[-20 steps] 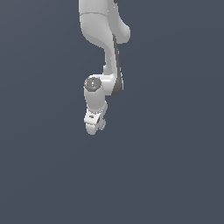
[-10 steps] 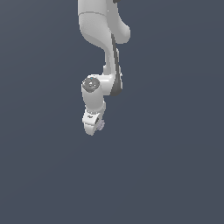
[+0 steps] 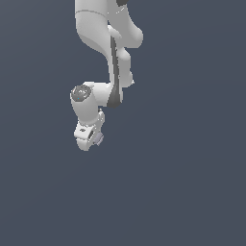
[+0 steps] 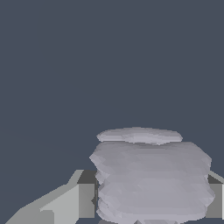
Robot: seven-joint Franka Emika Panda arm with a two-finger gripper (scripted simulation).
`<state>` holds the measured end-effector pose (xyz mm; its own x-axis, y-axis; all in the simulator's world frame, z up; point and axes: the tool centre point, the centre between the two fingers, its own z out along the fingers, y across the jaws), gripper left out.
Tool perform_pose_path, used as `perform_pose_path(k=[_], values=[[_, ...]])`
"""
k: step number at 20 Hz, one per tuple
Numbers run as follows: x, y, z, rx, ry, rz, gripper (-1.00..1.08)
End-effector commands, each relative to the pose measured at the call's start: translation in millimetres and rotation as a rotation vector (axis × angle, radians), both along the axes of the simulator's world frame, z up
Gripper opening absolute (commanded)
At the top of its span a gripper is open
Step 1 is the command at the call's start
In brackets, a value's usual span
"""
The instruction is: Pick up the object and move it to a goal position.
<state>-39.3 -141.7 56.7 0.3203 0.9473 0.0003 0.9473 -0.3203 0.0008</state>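
Note:
The object (image 3: 98,139) is a tiny pale lilac-grey lumpy item held at the tip of my white gripper (image 3: 90,141), which hangs from the arm in the exterior view. In the wrist view the object (image 4: 151,173) fills the space between my fingers (image 4: 72,199), with a finger pressed against each side of it. The gripper is shut on the object. No surface shows under it, only the flat dark grey background. No goal marker shows in either view.
The white arm (image 3: 108,38) comes down from the exterior view's top edge. Nothing else shows but the plain dark grey background.
The gripper, still holding the object, has shifted a little toward the exterior view's left and slightly down. The grip has not changed.

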Motion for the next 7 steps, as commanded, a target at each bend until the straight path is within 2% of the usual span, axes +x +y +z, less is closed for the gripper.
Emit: perform_pose_path(k=[1, 7], values=[[4.3, -12.4, 2.6, 0.000, 0.001, 0.001, -1.00], [8.2, -23.1, 4.9, 0.000, 0.001, 0.001, -1.00]])
